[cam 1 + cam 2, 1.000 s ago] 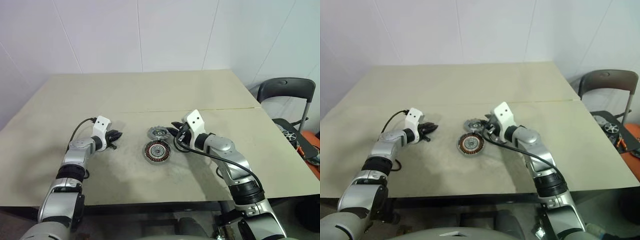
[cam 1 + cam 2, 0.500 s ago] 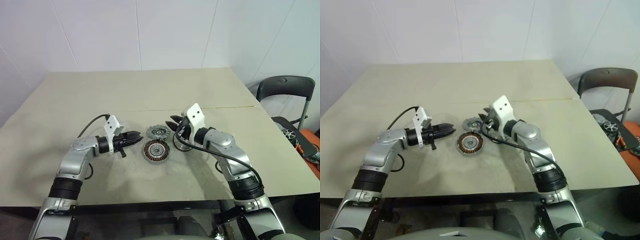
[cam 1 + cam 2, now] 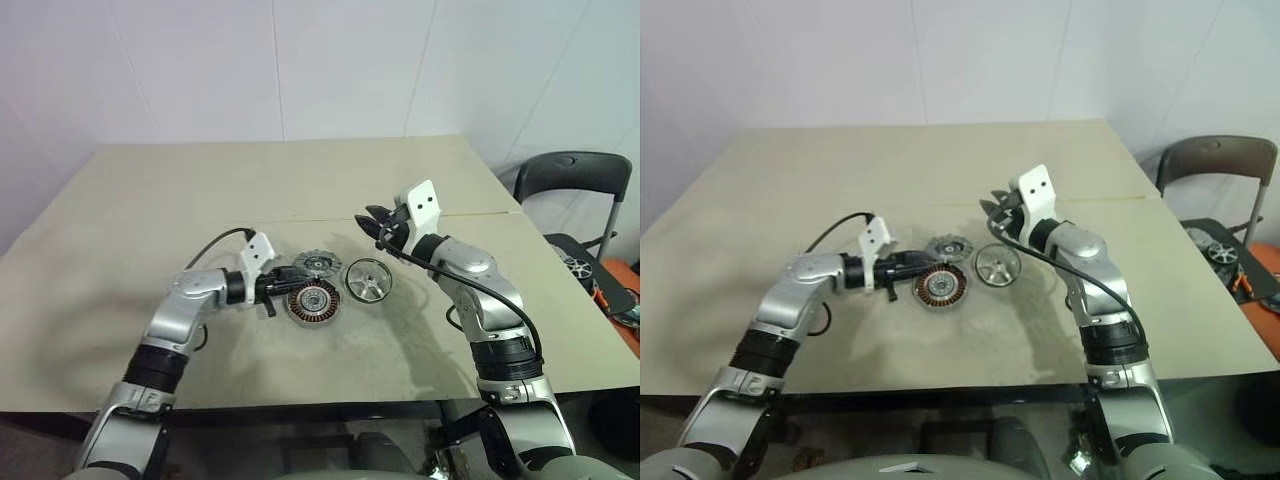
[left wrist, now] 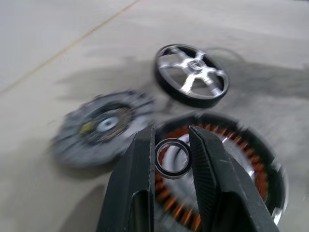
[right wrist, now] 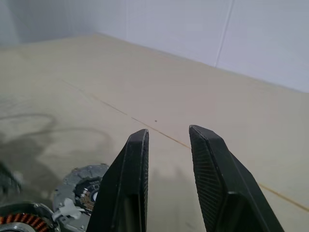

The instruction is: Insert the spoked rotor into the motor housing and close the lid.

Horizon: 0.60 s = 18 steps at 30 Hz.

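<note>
Left of the middle of the frame, the left gripper (image 3: 280,289) is pinching a tiny black ring (image 4: 173,158) between its two fingers. It is holding the ring right at the edge of the motor housing (image 3: 314,301), probably to keep it ready for that part. The housing is lying flat on the table (image 3: 200,190), copper side up. The lid is lying just behind it, not on yet. To the right, a shiny wheel-like piece is sitting; I think it is the spoked rotor. Upper right of that, the right gripper (image 3: 370,225) is hanging in the air, fingers apart and empty.
</note>
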Each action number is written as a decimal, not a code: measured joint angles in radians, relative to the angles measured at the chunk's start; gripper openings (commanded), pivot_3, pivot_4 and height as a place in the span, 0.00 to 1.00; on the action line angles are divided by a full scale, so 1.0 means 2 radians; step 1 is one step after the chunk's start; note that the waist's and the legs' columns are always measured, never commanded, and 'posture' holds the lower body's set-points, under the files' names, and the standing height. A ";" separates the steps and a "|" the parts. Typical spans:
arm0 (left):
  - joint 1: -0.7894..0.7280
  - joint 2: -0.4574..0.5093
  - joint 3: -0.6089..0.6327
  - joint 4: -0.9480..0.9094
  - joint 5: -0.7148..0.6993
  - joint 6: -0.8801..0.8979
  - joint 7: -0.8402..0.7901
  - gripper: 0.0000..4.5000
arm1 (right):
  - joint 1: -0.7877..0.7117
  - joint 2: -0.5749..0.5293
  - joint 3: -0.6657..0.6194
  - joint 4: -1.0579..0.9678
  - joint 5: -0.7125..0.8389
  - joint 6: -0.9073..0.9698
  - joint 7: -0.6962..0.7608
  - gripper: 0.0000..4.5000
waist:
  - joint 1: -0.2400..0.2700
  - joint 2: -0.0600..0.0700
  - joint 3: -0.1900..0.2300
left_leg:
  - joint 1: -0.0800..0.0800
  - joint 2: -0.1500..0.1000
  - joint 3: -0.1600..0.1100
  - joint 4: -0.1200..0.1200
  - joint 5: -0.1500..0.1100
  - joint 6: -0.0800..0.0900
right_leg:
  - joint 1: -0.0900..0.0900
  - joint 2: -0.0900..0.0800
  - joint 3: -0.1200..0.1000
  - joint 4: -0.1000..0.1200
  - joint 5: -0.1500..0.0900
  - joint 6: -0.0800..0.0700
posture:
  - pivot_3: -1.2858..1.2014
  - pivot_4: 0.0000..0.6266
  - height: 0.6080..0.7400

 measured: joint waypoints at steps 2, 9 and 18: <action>-0.002 -0.004 -0.010 -0.008 -0.005 0.015 -0.009 0.16 | 0.005 -0.003 -0.003 -0.003 0.004 0.004 0.003 0.31 | -0.001 0.000 0.000 | 0.000 0.000 0.000 0.000 0.000 0.000 | 0.000 0.000 0.000 0.000 0.000 0.000 | 0.52 0.00 1.00; -0.004 0.010 -0.025 -0.025 -0.004 0.036 -0.030 0.16 | 0.036 -0.027 -0.016 -0.008 0.013 0.010 0.003 0.31 | -0.001 0.000 0.000 | 0.000 0.000 0.000 0.001 0.000 0.000 | 0.000 0.000 0.000 0.001 0.000 0.000 | 0.52 0.00 1.00; -0.001 0.026 -0.026 -0.018 0.001 0.036 -0.031 0.16 | 0.041 -0.028 -0.016 -0.016 0.013 0.010 -0.003 0.31 | 0.001 0.000 0.000 | 0.000 0.000 0.000 0.001 0.000 0.000 | 0.000 0.000 0.000 0.001 0.000 0.000 | 0.52 0.00 1.00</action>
